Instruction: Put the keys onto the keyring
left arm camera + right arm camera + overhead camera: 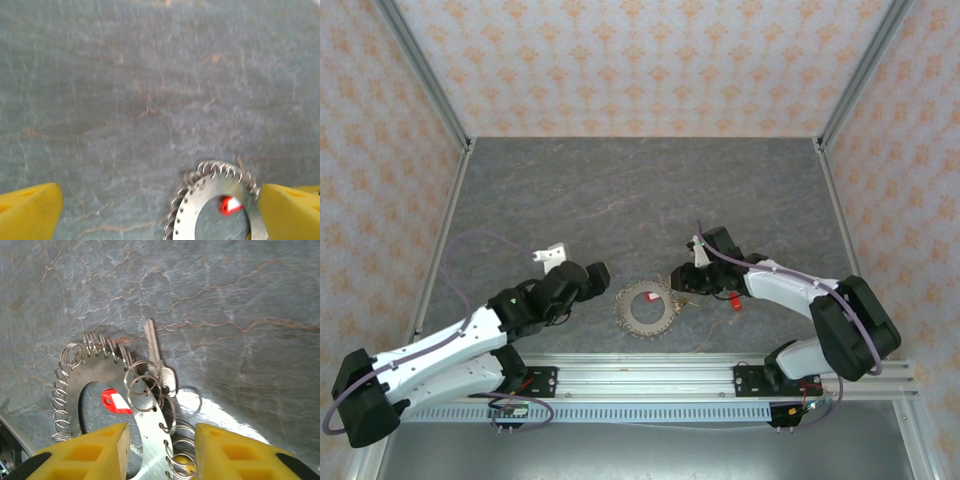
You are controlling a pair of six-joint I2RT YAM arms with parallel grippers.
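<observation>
The keyring [632, 318] is a flat silver disc with a wide hole and small wire loops round its rim, lying on the table's near middle. My left gripper [603, 275] stands wide open just left of it; its yellow fingers [30, 210] hover well above the table. My right gripper [161, 432] is open astride the ring's band [150, 435], with small gaps at both fingers. A silver key [156, 357] hangs from a split ring on that band. A red key [114, 401] tag lies inside the hole. Another red key [732, 300] tag lies beside the right arm.
The dark grey stone-patterned table [640, 200] stretches back to patterned walls with metal corner posts [425, 75]. A rail [650, 370] carrying both arm bases runs along the near edge. A bit of yellow [187, 471] shows under the ring's loops near the right finger.
</observation>
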